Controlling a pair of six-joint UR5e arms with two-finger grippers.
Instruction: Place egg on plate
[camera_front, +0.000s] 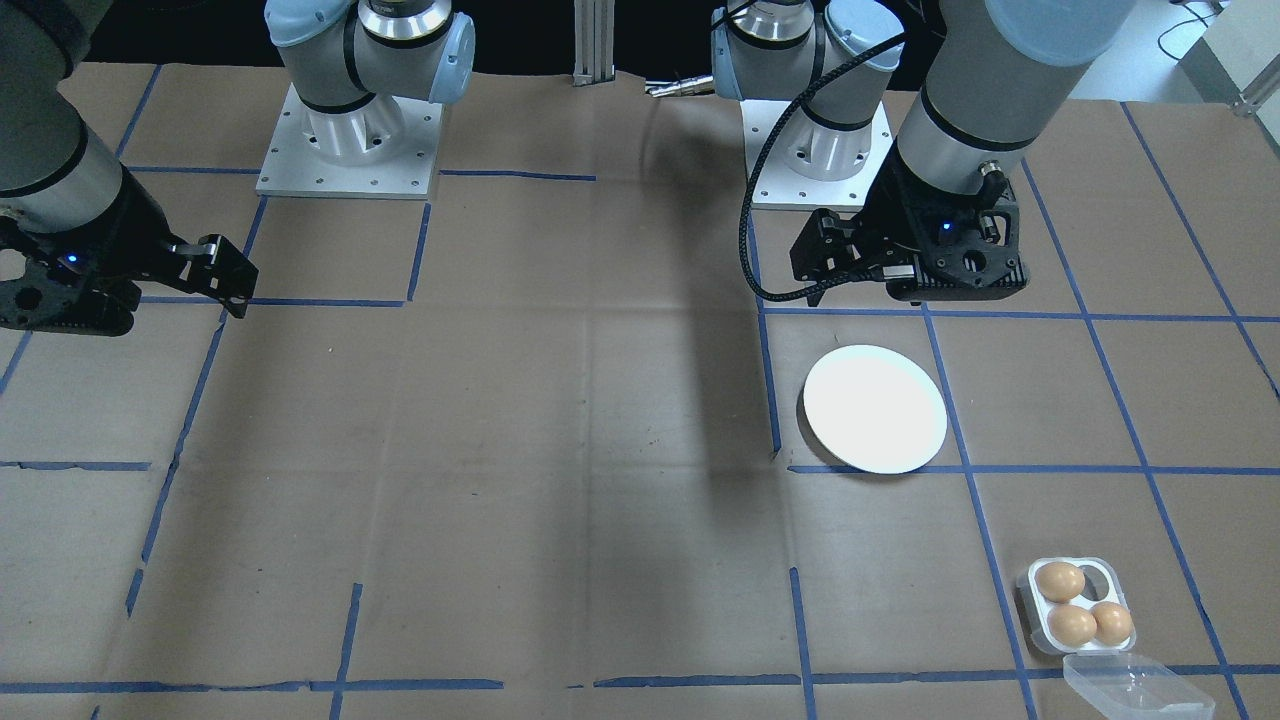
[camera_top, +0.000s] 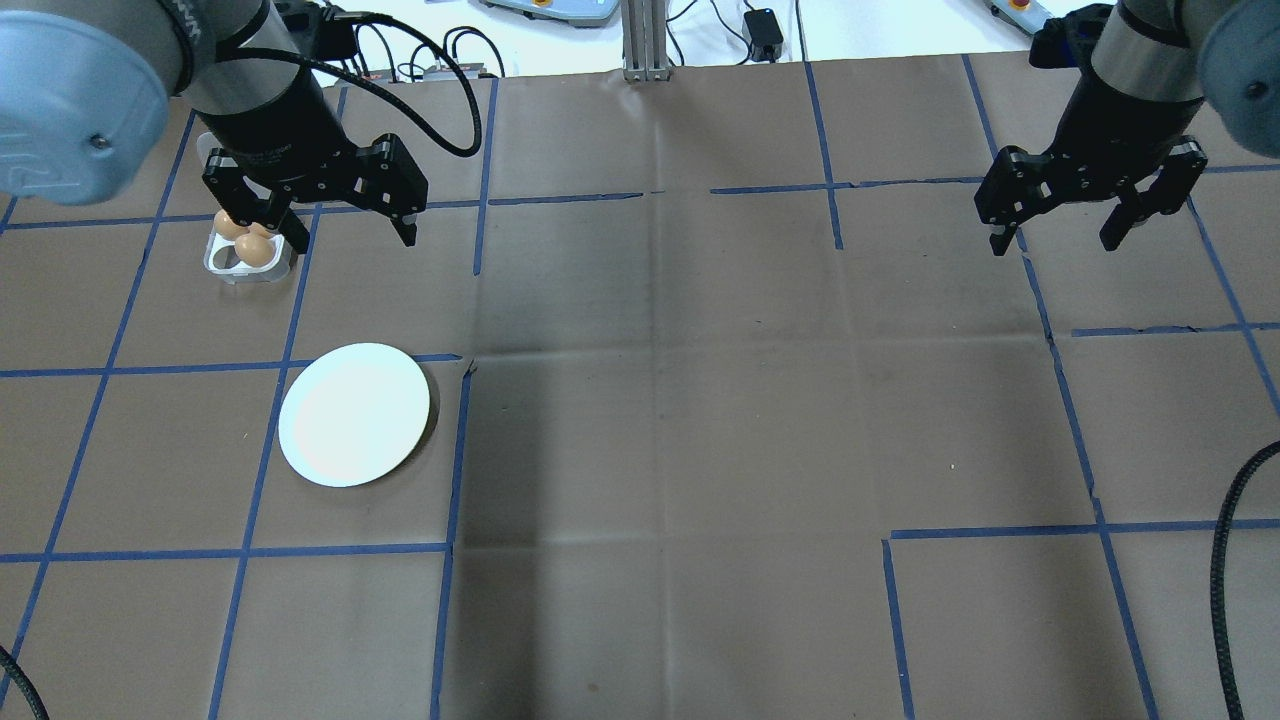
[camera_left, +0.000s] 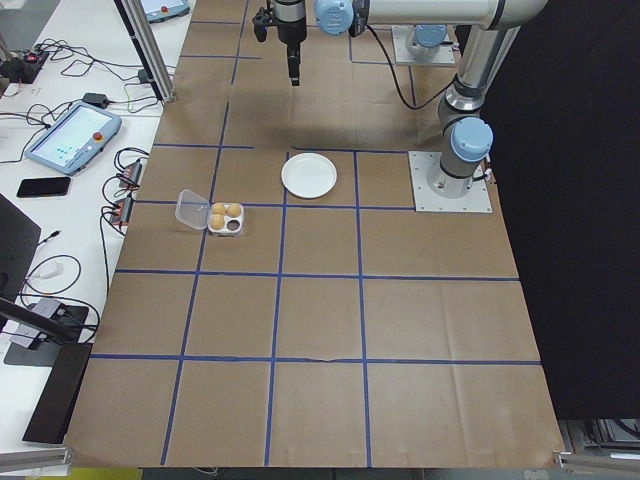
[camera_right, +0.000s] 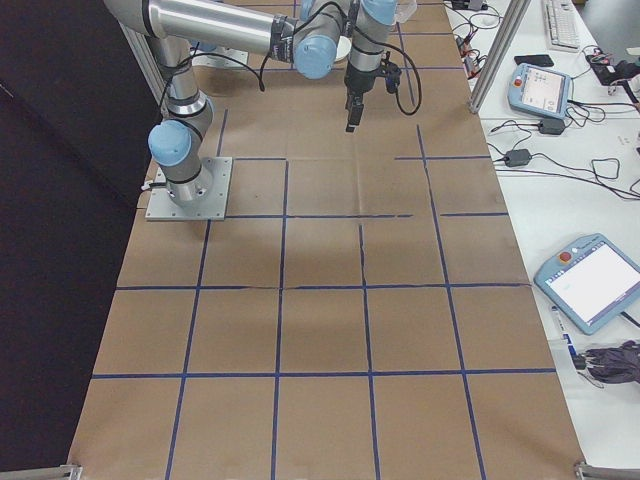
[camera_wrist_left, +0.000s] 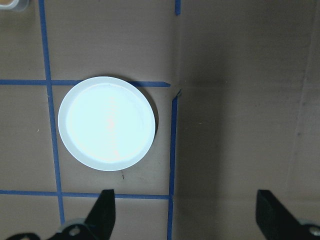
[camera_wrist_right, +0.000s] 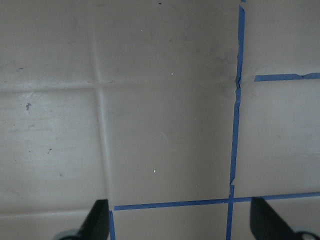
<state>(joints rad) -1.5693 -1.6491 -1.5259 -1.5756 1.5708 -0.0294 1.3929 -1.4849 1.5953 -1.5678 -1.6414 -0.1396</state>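
Eggs (camera_front: 1082, 608), 3 in a clear tray (camera_front: 1036, 628) near the worktop's far-left edge, lie beyond the empty plate (camera_front: 875, 408); the left tool (camera_top: 335, 215), spread apart and empty, is nearer than the right tool (camera_top: 1058, 232), also apart.

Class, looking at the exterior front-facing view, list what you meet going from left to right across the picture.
Right end effector → left end effector → white plate → clear egg tray holding three brown eggs → clear lid.
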